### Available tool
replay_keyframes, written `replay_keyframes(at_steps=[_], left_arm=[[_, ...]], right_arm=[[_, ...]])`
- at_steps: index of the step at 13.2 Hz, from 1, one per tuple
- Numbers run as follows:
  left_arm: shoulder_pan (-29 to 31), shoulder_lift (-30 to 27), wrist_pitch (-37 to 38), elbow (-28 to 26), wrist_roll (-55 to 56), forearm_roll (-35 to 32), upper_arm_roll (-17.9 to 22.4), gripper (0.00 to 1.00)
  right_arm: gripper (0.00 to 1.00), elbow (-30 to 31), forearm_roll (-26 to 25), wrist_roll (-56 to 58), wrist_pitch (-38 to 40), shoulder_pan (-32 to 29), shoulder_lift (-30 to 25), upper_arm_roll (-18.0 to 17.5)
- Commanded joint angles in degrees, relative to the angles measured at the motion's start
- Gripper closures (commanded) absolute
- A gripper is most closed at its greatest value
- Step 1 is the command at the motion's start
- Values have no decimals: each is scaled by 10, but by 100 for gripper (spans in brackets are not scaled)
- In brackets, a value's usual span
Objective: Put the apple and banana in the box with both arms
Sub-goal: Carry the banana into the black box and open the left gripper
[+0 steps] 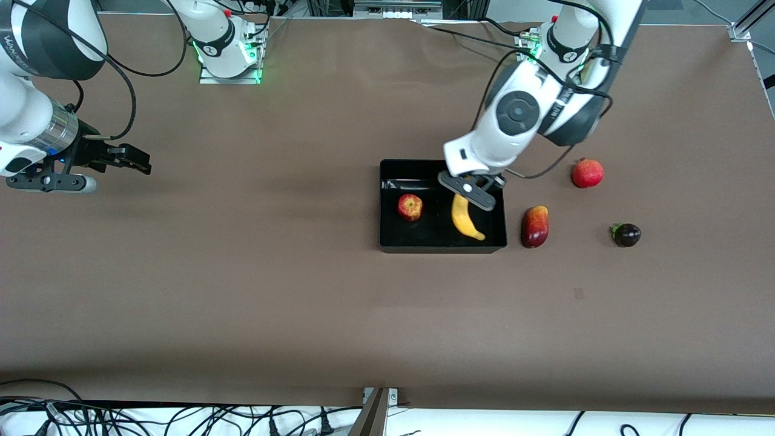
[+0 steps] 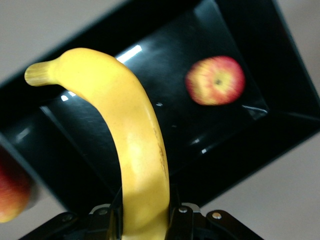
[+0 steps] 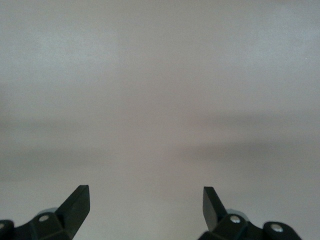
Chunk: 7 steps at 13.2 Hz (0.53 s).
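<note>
The black box (image 1: 387, 181) sits mid-table. The apple (image 1: 410, 207) lies inside it, at the end toward the right arm; it also shows in the left wrist view (image 2: 215, 80). My left gripper (image 1: 471, 192) is over the box, shut on one end of the yellow banana (image 1: 465, 219). The banana's free end points down into the box, beside the apple. In the left wrist view the banana (image 2: 135, 145) runs out from between the fingers (image 2: 186, 220) over the box (image 2: 270, 50). My right gripper (image 1: 136, 160) is open and empty over bare table at the right arm's end, its fingertips (image 3: 77, 202) wide apart.
A red pomegranate (image 1: 587, 172), a dark red-and-orange mango (image 1: 535, 226) and a small dark purple fruit (image 1: 626, 234) lie on the table beside the box, toward the left arm's end. The mango (image 2: 10, 190) is closest to the box wall.
</note>
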<state>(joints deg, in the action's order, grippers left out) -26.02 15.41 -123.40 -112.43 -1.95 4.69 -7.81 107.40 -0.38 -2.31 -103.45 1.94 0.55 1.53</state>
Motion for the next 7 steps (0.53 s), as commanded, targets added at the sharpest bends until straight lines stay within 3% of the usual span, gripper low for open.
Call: replay_keyframes(at_steps=[1,7], left_arm=[[2,-17,-50,-50,-87,7,-10,100],[11,6,-102,-66,-235,10,-9,100]], right_arm=[[0,-8,-6,-1,7,3,4,1],[0,-8,-6,-1,8,3,5,1]])
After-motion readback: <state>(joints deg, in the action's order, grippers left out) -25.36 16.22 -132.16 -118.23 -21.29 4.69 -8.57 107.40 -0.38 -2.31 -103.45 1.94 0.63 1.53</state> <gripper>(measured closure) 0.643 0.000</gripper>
